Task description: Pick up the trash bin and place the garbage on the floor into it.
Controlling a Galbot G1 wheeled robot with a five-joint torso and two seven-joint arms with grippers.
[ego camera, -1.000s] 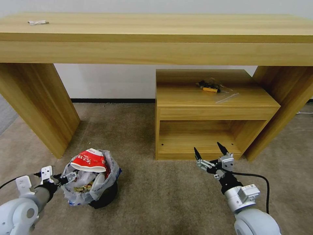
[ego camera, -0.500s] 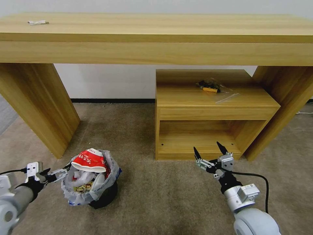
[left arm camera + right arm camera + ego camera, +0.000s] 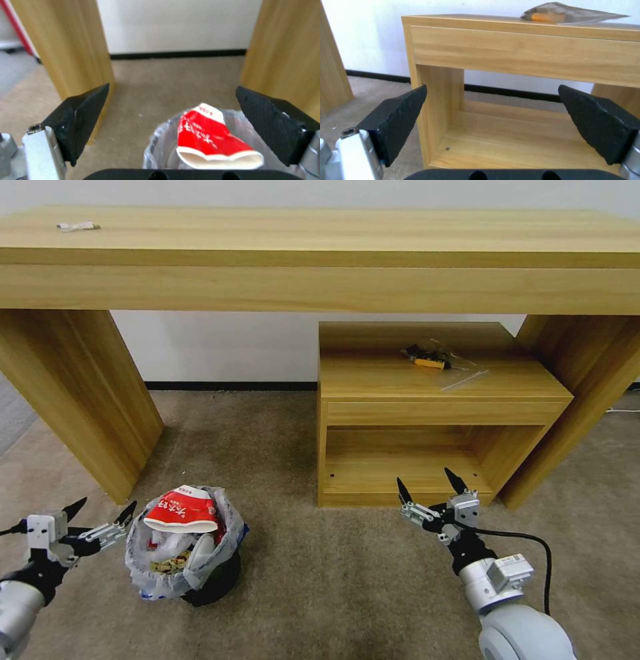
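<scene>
Most of the job looks done: the bin (image 3: 187,560) stands on the floor (image 3: 333,593) by the desk leg (image 3: 87,400), stuffed with garbage, a red-white carton (image 3: 181,510) on top. No litter shows on the carpet around it. Left gripper (image 3: 100,510) hovers just beside the rim, fingers spread and empty. Right gripper (image 3: 430,487) hangs by the cabinet (image 3: 433,407), spread too.

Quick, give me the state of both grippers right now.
Left gripper: jaws open, holding nothing, just left of the trash bin on the floor.
Right gripper: jaws open, empty, in front of the low wooden shelf.
</scene>
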